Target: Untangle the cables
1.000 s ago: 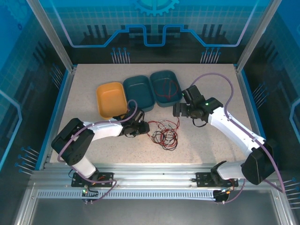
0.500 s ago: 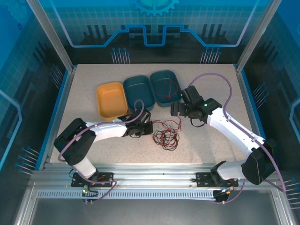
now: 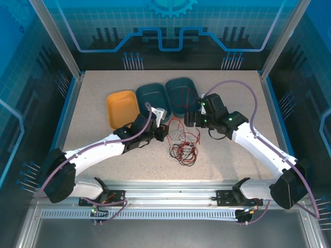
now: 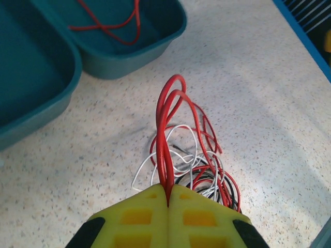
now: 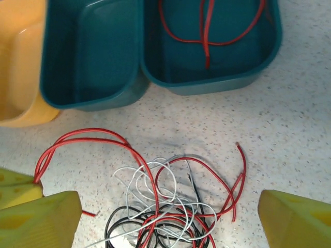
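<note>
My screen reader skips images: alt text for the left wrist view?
The left gripper is shut on a red cable looping up from a red, white and black tangle on the table. Behind, a teal bin holds another red cable.

The table (image 3: 103, 85) has a matt, finely speckled top, stone-like, pale with dark flecks. Along its near edge run ribbed rails (image 3: 170, 199) of bare silvery metal with a dull sheen. The orange bin (image 3: 121, 108), the middle teal bin (image 5: 88, 57) and the right-hand teal bin (image 5: 232, 67) look like moulded plastic, smooth, with a soft satin gloss on walls and rims. The red cable (image 4: 165, 129), white cable (image 4: 182, 126) and black cable (image 5: 111, 222) have smooth plastic insulation; the red one looks faintly glossy. The left gripper (image 4: 168, 199) has yellow, matt, plastic-looking fingers (image 4: 134, 217) with shallow square recesses. The left arm (image 3: 98, 152) and right arm (image 3: 261, 144) have glossy white plastic shells.
</note>
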Available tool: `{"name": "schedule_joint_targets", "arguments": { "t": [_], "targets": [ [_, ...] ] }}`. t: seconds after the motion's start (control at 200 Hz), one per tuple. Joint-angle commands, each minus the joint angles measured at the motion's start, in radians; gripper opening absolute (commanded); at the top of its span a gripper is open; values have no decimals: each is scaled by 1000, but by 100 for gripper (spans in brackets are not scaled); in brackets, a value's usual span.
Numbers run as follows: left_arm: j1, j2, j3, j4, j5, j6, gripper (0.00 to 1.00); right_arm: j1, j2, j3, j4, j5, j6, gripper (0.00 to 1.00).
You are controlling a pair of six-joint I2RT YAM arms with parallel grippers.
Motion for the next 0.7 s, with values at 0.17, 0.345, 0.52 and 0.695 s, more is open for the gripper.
{"name": "schedule_joint_targets", "arguments": {
  "t": [0.17,0.345,0.52,0.695],
  "targets": [
    [5,-99,6,53,37,153,4,6,-72,-93,142,-200,-73,65],
    [19,-108,5,66,59,106,3,6,-56,-137,188,-229,-75,55],
    [25,-104,-1,64,63,78,3,4,-16,-144,203,-227,-74,51],
    [32,-110,-10,67,67,49,3,4,47,-150,225,-228,-61,50]
  ]
}}
